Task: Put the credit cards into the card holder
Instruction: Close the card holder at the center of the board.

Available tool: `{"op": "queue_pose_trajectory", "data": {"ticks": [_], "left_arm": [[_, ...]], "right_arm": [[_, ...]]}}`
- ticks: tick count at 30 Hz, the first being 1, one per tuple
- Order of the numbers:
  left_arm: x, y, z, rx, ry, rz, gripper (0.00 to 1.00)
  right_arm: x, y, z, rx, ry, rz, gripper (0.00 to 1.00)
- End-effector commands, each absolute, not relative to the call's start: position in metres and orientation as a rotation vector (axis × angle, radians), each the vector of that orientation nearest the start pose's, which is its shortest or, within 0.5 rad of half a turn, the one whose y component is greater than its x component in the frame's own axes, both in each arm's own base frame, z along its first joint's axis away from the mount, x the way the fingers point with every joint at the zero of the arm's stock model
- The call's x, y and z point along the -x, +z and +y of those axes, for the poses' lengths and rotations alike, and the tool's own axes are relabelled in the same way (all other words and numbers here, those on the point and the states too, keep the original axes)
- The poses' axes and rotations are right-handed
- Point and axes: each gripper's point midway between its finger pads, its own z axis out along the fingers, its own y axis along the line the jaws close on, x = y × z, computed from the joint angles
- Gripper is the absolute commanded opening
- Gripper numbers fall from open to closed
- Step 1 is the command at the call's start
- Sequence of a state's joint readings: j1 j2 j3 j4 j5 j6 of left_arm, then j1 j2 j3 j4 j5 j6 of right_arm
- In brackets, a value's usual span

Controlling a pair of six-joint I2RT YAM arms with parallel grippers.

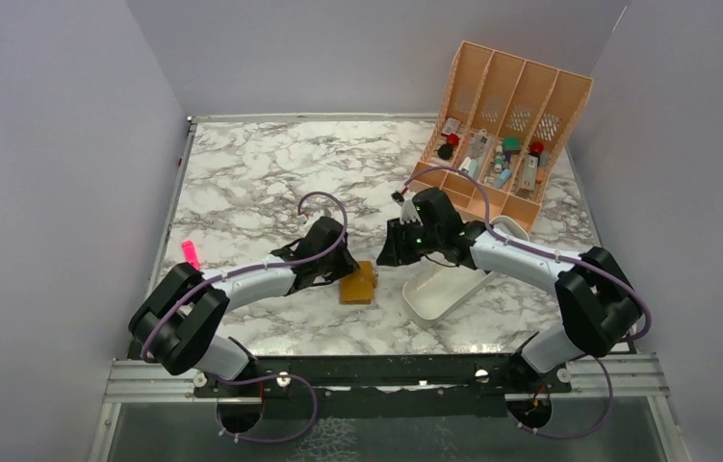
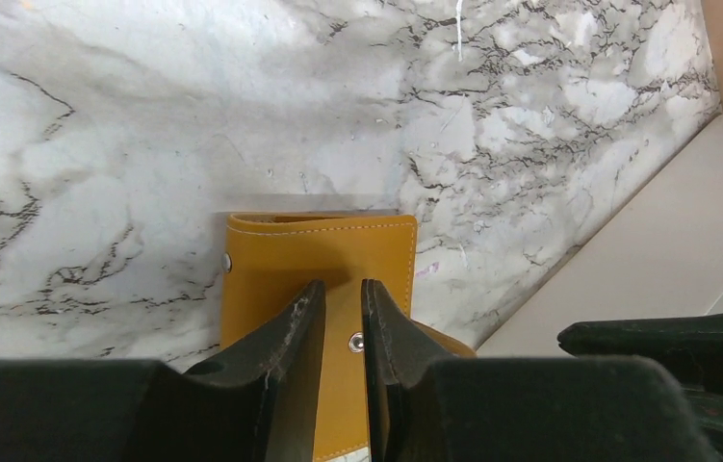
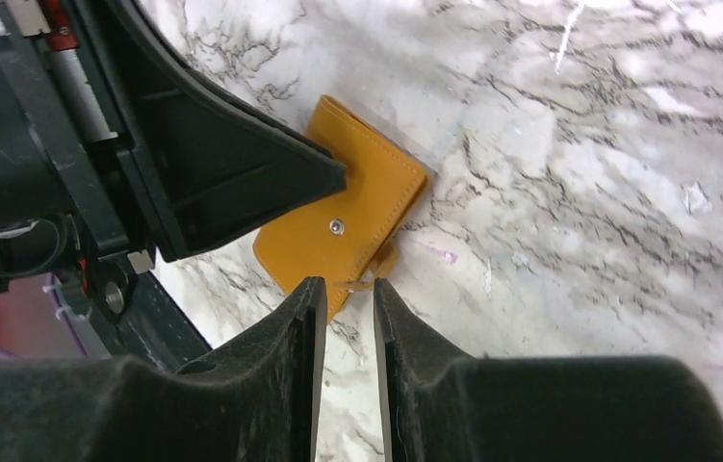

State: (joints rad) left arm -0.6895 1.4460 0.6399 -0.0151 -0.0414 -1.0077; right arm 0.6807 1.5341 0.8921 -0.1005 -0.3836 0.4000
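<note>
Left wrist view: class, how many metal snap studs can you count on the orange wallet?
2 snap studs: one at the picture-left edge of the wallet, one on its front face, framed by the left tool. More may be hidden beneath it.

One wallet [image 1: 358,283]. One white tray [image 1: 431,302] just right of it. One peach organiser [image 1: 516,91] with four slots, farther back to its right. One pink object [image 1: 190,254] well to its left. Two arms, left arm [image 1: 251,281] and right arm [image 1: 521,255], flank it.

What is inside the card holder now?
The card holder lies folded; only its outer face and snap show. Its pockets are covered, so cards inside cannot be seen.
</note>
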Motion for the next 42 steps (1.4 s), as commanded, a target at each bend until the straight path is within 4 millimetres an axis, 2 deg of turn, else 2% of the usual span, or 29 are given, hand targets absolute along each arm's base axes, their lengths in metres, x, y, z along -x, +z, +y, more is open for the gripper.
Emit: {"op": "queue_pose_trajectory", "data": {"ticks": [1, 6, 12, 17, 21, 27, 32, 42], "left_arm": [[-0.255, 0.043, -0.232, 0.455, -0.613, 2.485, 0.26], [-0.254, 0.067, -0.237, 0.447, -0.673, 2.456, 0.3], [-0.242, 0.074, -0.237, 0.446, -0.703, 2.468, 0.36], [-0.234, 0.063, -0.238, 0.416, -0.7, 2.524, 0.36], [-0.23, 0.053, -0.24, 0.399, -0.683, 2.556, 0.3], [-0.232, 0.038, -0.241, 0.388, -0.648, 2.579, 0.24], [-0.232, 0.027, -0.238, 0.384, -0.613, 2.589, 0.23], [-0.232, 0.027, -0.236, 0.396, -0.614, 2.572, 0.22]], "right_arm": [[-0.245, 0.09, 0.295, 0.386, 0.916, 2.479, 0.29], [-0.232, 0.09, 0.304, 0.351, 1.045, 2.479, 0.29], [-0.23, 0.086, 0.308, 0.336, 1.087, 2.476, 0.29], [-0.228, 0.082, 0.312, 0.345, 1.132, 2.477, 0.25], [-0.228, 0.079, 0.314, 0.34, 1.141, 2.478, 0.21], [-0.229, 0.062, 0.311, 0.32, 1.1, 2.523, 0.21], [-0.226, 0.059, 0.314, 0.323, 1.135, 2.523, 0.23], [-0.226, 0.052, 0.322, 0.383, 1.18, 2.518, 0.2]]}}
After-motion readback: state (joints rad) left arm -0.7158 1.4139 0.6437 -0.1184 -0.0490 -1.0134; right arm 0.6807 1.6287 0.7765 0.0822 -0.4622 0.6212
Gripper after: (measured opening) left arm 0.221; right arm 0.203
